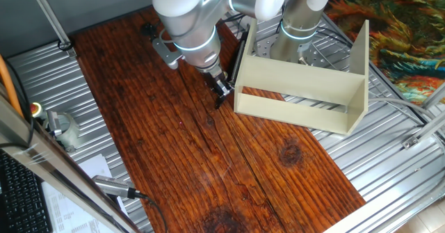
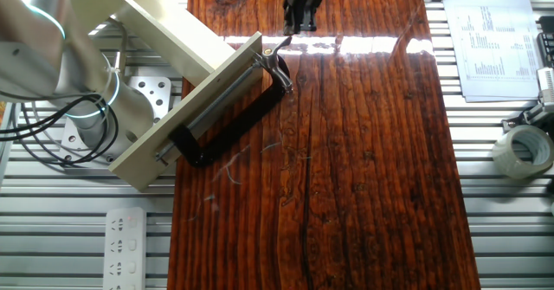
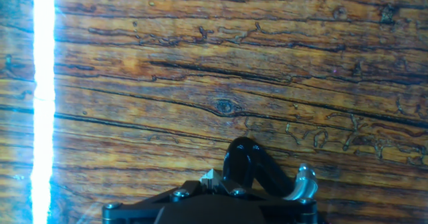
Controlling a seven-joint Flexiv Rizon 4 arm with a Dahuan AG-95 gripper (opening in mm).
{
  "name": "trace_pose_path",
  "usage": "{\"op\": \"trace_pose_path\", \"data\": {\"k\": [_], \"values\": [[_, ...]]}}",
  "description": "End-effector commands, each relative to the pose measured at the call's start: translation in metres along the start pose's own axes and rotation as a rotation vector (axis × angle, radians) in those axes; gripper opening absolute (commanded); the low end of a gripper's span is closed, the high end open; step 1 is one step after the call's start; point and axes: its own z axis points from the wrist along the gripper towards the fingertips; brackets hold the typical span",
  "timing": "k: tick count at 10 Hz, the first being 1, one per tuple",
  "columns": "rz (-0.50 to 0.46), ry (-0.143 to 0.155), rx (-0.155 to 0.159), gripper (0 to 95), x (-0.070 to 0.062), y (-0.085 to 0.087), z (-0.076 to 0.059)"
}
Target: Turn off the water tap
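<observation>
Water tap (image 2: 279, 51) sits at the clamp's (image 2: 234, 108) end.
Gripper (image 2: 300, 23) hovers just beside it; its fingers are closed.

One dark two-finger hand (image 2: 302, 13) hangs over one glossy reddish-brown wooden desk (image 2: 363, 169). Just beside it sits one small silvery metal water tap (image 2: 279, 48), on one black C-shaped clamp (image 2: 234, 121) gripping one cream box-shaped panel frame (image 1: 306, 87). Well apart lie one roll of tape (image 2: 524, 151), one white power strip (image 2: 128, 247) and one printed sheet (image 2: 493, 39).
</observation>
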Motion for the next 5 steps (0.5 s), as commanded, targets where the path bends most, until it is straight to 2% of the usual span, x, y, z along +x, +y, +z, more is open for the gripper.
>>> {"op": "trace_pose_path", "data": {"k": [1, 2, 5], "values": [[0.002, 0.009, 0.000, 0.0, 0.0031, 0.0022, -0.0017], [-0.003, 0.012, 0.003, 0.0, 0.0087, 0.0040, -0.0026], [-0.008, 0.010, 0.007, 0.0, 0.0110, 0.0013, 0.0002]]}}
